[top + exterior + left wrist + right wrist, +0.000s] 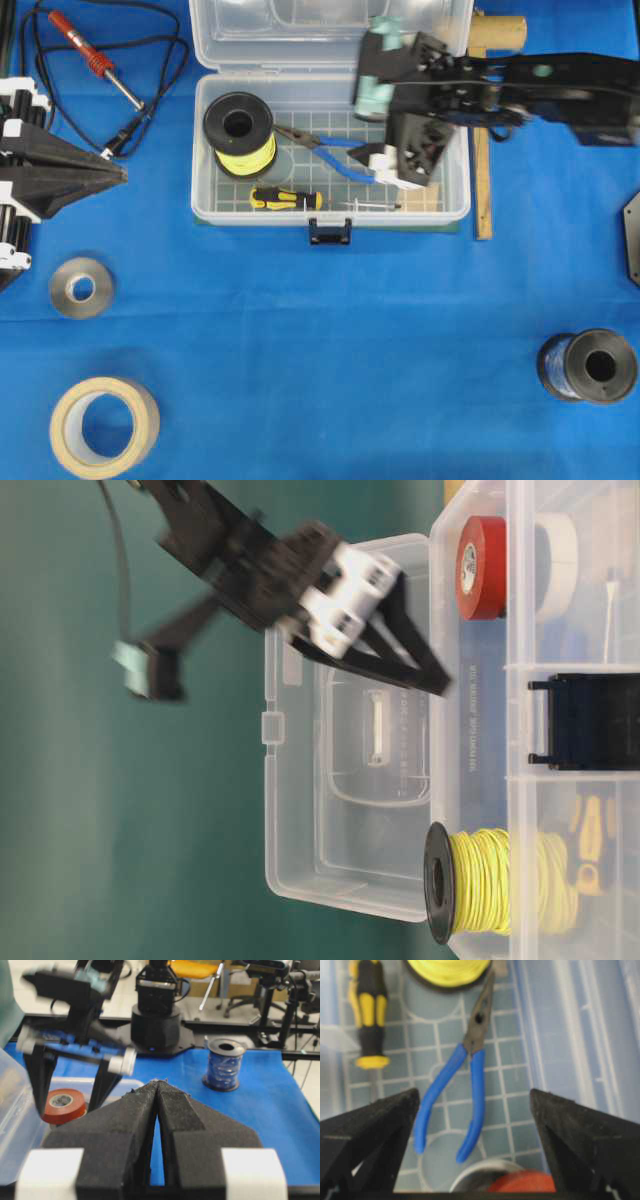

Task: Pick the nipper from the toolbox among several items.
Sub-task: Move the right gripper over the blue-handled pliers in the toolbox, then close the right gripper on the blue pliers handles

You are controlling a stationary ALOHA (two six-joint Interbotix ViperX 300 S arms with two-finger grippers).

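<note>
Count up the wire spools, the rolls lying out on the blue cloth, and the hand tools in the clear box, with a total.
Wire spools: 2 (yellow spool, dark blue spool)
Rolls on the cloth: 2 (grey roll, beige roll)
Hand tools in the toolbox: 2 (nipper, screwdriver)
Total: 6

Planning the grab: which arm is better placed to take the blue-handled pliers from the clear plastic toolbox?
The right. Its gripper hangs open over the clear plastic toolbox, its fingers either side of the blue-handled pliers. The left gripper sits shut, outside the box.
</note>
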